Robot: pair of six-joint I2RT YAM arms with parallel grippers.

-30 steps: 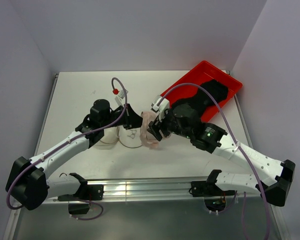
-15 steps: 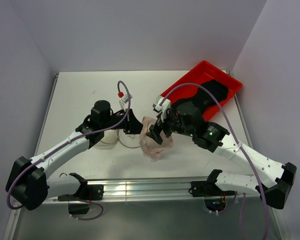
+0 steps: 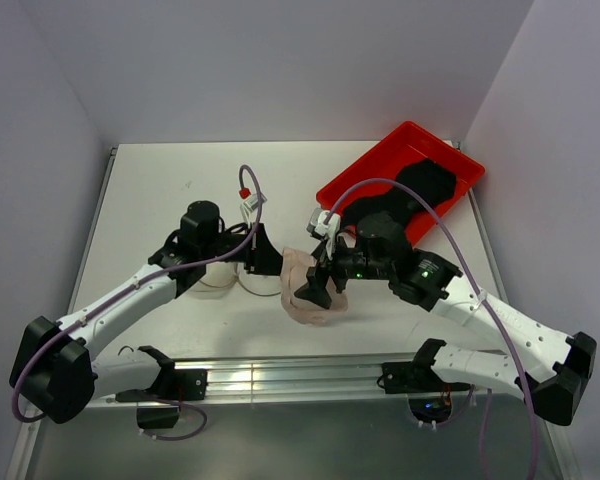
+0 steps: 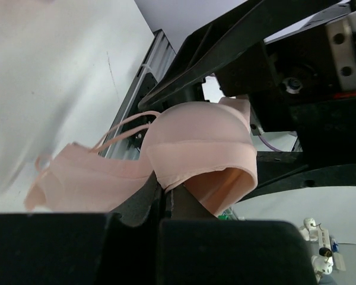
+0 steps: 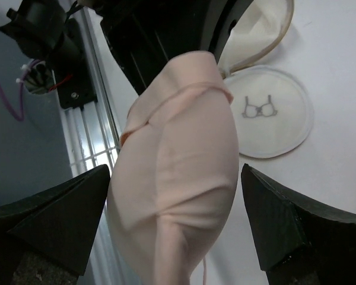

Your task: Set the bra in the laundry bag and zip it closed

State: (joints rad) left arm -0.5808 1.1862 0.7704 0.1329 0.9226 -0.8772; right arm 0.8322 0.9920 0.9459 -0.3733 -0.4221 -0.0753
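**Laundry bag** (image 5: 258, 27): white, round-rimmed, on the table (image 3: 150, 200) under the left arm's wrist, left of centre. Its mouth is open and only part of the pale inner wall shows.

**Lid** (image 5: 273, 119): flat white disc with a small dark bra-shaped mark. It lies face up on the table just right of the bag and meets the bag's rim.

**Bra** (image 3: 295, 300): pale pink with moulded cups, outside the bag. It is held off the table between the two grippers, just right of the lid and nearer the front edge. One strap hangs loose.

**Left gripper** (image 3: 272, 260): fingers closed to a narrow slit, pinching the bra's lower band.

**Right gripper** (image 3: 312, 294): fingers (image 5: 53, 219) spread wide around one cup, which fills the gap from finger to finger.

**Red tray** (image 3: 410, 140): at the far right corner, set at an angle, well apart from the bag. It holds dark cloth (image 3: 420, 185) that covers most of its floor.
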